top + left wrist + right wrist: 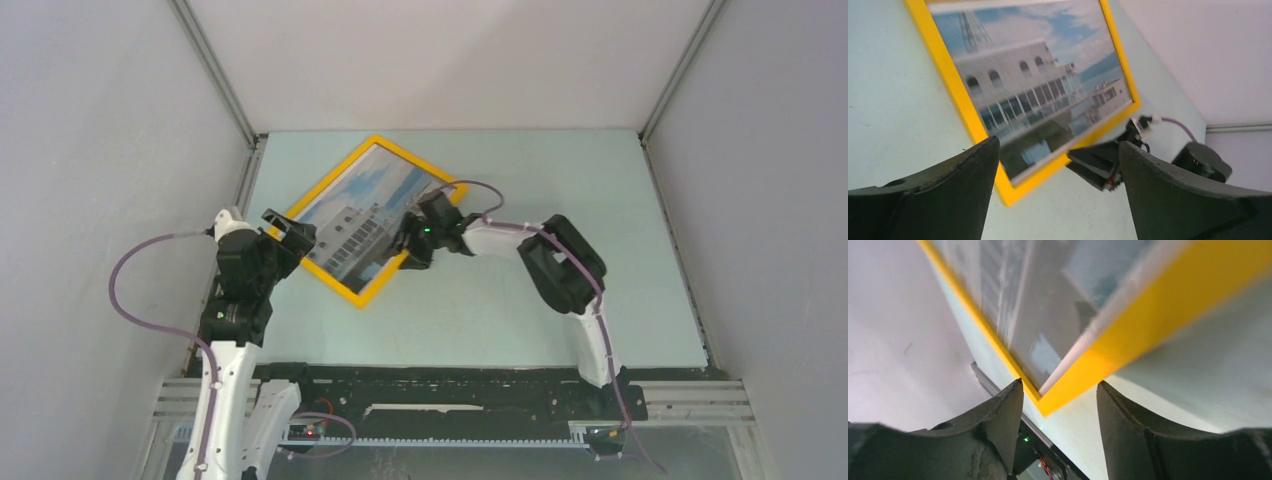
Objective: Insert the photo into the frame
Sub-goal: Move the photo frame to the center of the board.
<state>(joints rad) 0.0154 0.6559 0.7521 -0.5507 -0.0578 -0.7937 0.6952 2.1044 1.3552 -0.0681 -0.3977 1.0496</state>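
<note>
Pale green table (646,228) holds the frame (959,100) slantwise at left, photo (1038,85) already inside its rim, so my left claw (1059,144) hangs open near one corner while my right claw (1059,385) gapes at the opposite edge, likely to steady it.

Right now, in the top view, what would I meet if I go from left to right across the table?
First the left gripper → the frame → the right gripper → the right arm's elbow.
</note>
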